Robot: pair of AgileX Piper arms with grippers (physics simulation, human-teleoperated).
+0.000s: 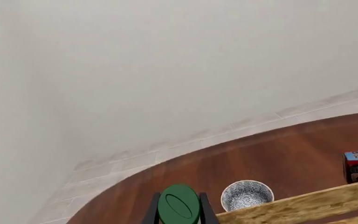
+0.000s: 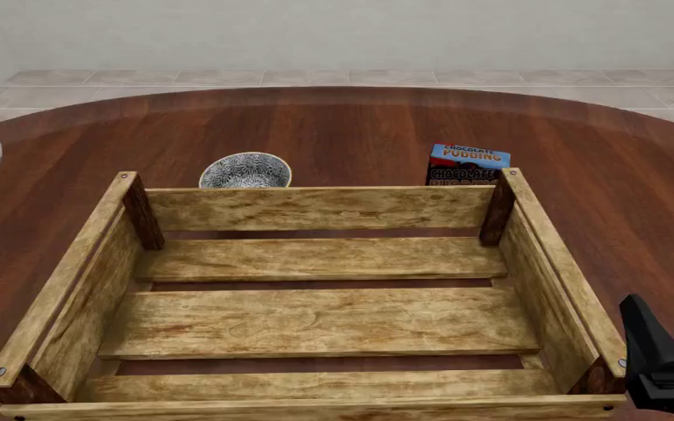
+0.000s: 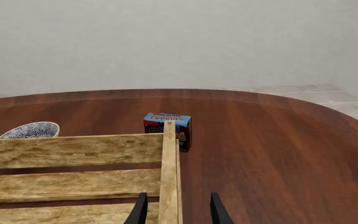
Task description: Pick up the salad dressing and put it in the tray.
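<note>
Left pincer (image 1: 178, 212) clamps salad dressing (image 1: 179, 204), raised w/ tray (image 1: 303, 205) below.

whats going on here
The left gripper is shut on the salad dressing, whose green cap shows between its fingers. In the front view the tray holds nothing, so the bottle is not in it yet. The right gripper is open, hanging over the tray's right wall. A patterned bowl and a chocolate pudding box sit beyond the tray.
</note>
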